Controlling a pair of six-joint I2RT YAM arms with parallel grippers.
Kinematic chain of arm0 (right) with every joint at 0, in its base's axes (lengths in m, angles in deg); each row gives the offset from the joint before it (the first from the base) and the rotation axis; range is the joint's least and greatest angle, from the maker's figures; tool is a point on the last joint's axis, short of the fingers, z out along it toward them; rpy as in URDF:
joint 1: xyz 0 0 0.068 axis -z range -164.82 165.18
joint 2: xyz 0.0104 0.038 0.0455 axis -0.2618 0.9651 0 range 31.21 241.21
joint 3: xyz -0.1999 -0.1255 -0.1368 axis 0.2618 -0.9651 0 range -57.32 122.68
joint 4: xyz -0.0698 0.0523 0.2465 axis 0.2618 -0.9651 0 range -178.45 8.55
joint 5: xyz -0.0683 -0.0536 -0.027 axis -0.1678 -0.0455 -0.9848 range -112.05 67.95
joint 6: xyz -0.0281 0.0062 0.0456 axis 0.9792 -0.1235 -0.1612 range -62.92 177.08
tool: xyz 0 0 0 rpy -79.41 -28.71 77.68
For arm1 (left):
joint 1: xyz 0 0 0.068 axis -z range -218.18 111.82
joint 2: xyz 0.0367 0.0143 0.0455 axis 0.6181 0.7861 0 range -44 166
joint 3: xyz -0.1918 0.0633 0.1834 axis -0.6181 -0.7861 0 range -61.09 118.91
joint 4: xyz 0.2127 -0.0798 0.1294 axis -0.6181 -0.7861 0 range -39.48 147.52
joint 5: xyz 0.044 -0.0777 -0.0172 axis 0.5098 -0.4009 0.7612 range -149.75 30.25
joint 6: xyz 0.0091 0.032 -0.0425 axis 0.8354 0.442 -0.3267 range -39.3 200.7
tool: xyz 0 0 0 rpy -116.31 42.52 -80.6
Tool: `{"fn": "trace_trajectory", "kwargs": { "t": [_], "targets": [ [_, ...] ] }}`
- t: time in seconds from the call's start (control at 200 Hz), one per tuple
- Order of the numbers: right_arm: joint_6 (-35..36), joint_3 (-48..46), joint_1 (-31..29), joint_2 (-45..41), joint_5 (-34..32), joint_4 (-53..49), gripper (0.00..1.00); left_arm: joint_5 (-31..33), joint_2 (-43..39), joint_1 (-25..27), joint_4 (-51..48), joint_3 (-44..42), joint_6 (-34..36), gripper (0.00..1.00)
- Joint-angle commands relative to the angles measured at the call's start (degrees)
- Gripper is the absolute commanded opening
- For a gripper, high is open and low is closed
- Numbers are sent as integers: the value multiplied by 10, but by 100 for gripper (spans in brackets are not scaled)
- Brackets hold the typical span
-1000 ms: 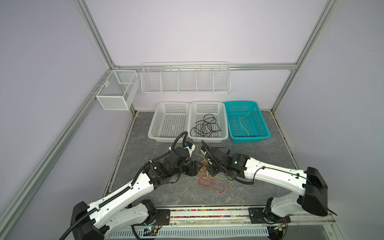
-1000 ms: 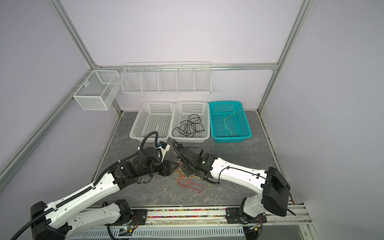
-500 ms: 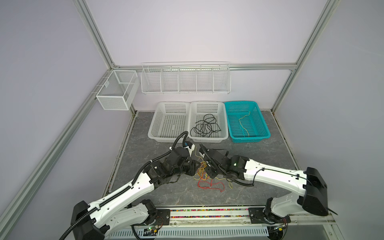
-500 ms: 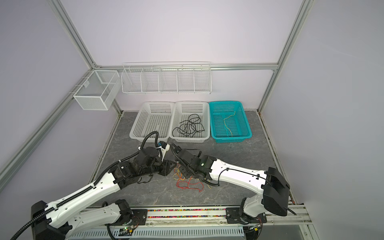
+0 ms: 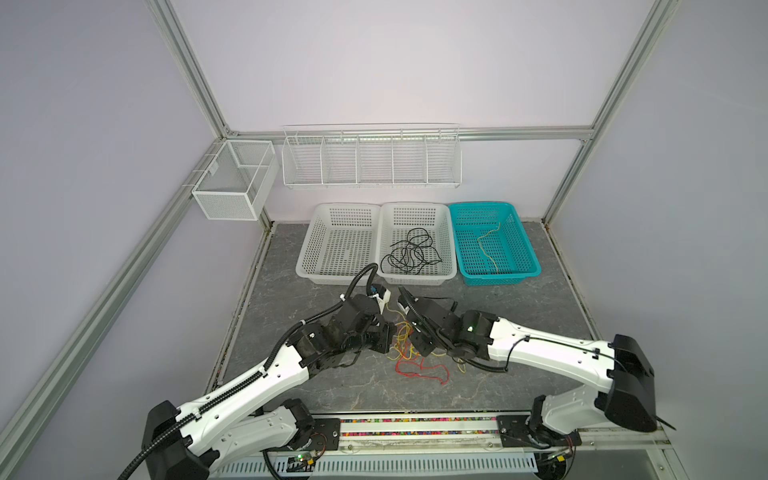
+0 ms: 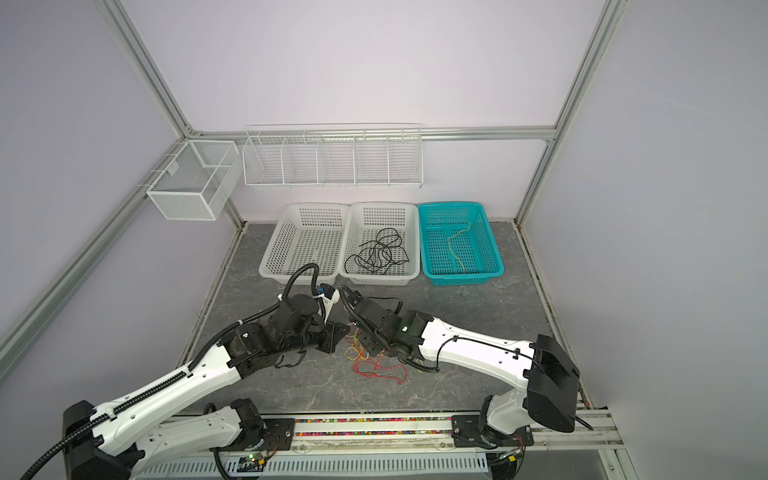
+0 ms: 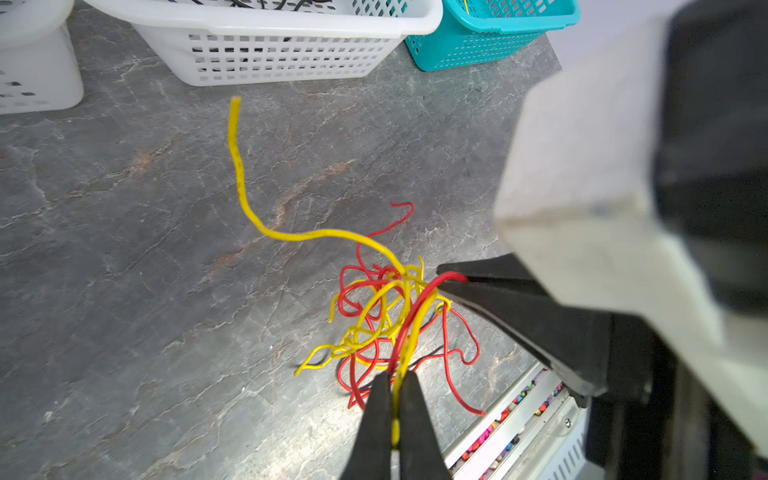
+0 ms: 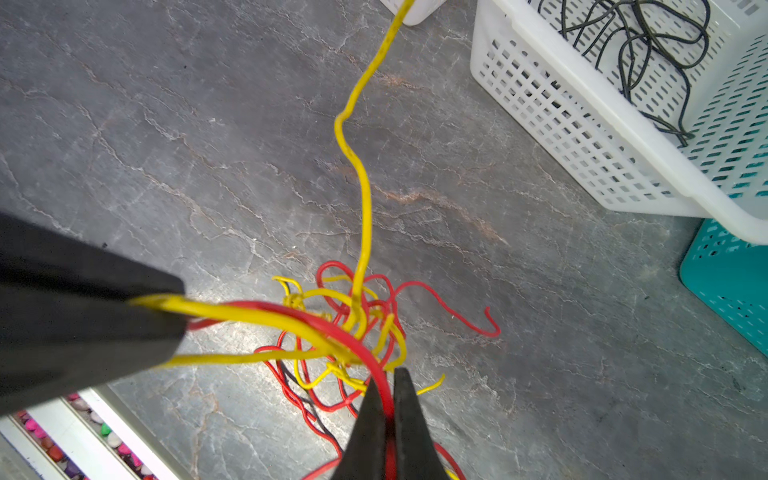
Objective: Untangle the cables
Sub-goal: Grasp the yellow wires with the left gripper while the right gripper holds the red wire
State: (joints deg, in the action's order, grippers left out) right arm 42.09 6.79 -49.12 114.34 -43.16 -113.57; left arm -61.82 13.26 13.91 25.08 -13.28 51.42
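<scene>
While both pincers are clamped, my read is sorting is partly done. black cables [image 5: 409, 251] sit in the middle white basket [image 5: 415, 277]. A lone yellow wire [image 5: 488, 245] lies in the teal basket [image 5: 498, 278]. The left white basket [image 5: 309, 249] shows nothing inside.

Left to do: the red-yellow tangle [image 5: 409, 353] on the tabletop [image 5: 498, 316], between the two arms and near the front rail [image 5: 415, 428]. A thin dark strand may be buried in it, hard to tell.

left gripper [image 7: 395, 376]: jaws closed on a yellow strand [image 7: 395, 428]. A red one runs right beside it, and I can't tell if it's pinched too. right gripper [image 8: 387, 380]: jaws closed on a red strand [image 8: 389, 415]. The two grip points are near each other, with the knot hanging between and below them, partly lifted.

Room: the free yellow end [image 7: 235, 124] points toward the white baskets and stops short of them. There's open slate to either side of the arms, baskets at the back, rail near the front. Judgement: pulling apart sideways has the most clearance. The wrists are crowded at centre, so forward or back moves look tight.
</scene>
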Motion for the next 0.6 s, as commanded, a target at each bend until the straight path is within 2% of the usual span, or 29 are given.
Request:
{"fn": "trace_trajectory", "kwargs": {
  "t": [0.0, 0.235, 0.35, 0.595],
  "targets": [
    [-4, -31, -3, -31, -23, 7, 7, 47, -32, -1, -41, 26, 13, 0],
    [-40, -77, 32, -62, -34, 5, 7, 81, -81, -1, -91, 44, 28, 0],
    [-87, -106, 86, -83, -28, -7, 7, 98, -97, -2, -115, 43, 34, 0],
    [-149, -186, 197, -167, 31, 5, 7, 134, -129, -10, -158, 37, 49, 0]
  ]
}}
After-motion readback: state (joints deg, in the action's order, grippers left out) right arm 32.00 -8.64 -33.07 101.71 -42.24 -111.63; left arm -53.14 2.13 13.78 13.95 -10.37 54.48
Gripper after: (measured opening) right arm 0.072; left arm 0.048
